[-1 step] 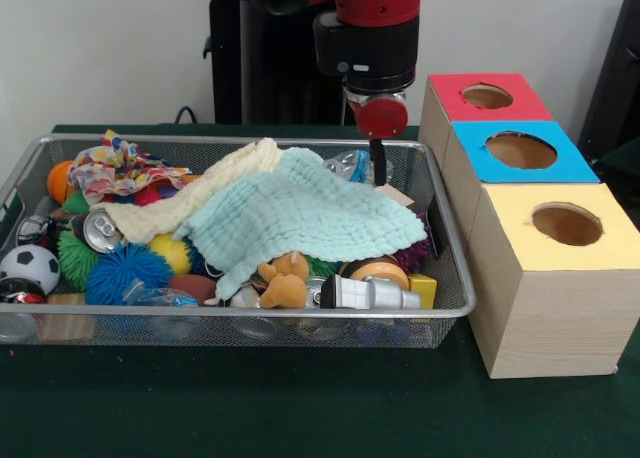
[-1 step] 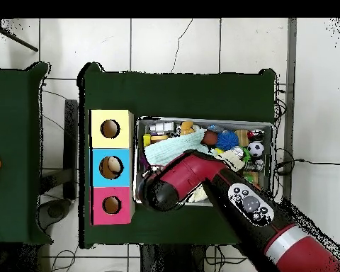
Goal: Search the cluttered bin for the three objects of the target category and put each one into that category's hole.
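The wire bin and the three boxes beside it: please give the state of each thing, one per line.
Wire bin: full, cluttered.
Mint cloth: spread over the items.
Soda can: lying on its side.
Red box: hole empty.
Blue box: object visible inside the hole.
End effector: lowered into the bin.

Even, bright indoor light; soft shadows under bin; slight softness, no strong glare

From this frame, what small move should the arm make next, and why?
Probably rise a little and move left over the mint-green cloth to pull it aside. The gripper hangs at the wire bin's far right end, just above the clutter, and this cloth and the cream cloth hide much of what lies beneath.
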Controlling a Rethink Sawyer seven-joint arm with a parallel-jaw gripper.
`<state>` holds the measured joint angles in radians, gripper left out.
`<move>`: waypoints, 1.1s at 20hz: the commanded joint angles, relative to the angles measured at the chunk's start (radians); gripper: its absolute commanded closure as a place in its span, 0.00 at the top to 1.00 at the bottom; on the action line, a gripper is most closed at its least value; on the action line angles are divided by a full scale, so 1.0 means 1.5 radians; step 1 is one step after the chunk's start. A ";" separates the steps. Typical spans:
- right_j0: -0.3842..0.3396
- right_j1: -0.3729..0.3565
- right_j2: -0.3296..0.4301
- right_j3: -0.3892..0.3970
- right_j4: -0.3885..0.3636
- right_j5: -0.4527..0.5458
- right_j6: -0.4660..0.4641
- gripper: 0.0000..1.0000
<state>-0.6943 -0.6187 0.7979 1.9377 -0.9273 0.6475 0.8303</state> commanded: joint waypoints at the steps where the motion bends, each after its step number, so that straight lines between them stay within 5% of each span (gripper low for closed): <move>1: -0.013 0.002 -0.017 -0.015 -0.034 0.043 -0.099 1.00; 7: -0.046 -0.063 0.011 0.010 0.018 0.108 -0.161 1.00; 14: -0.052 -0.070 0.014 0.024 0.008 0.101 -0.147 1.00; 22: 0.018 -0.008 -0.038 0.017 -0.065 -0.002 0.017 1.00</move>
<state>-0.7230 -0.6874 0.7820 1.9534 -0.9450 0.6888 0.8303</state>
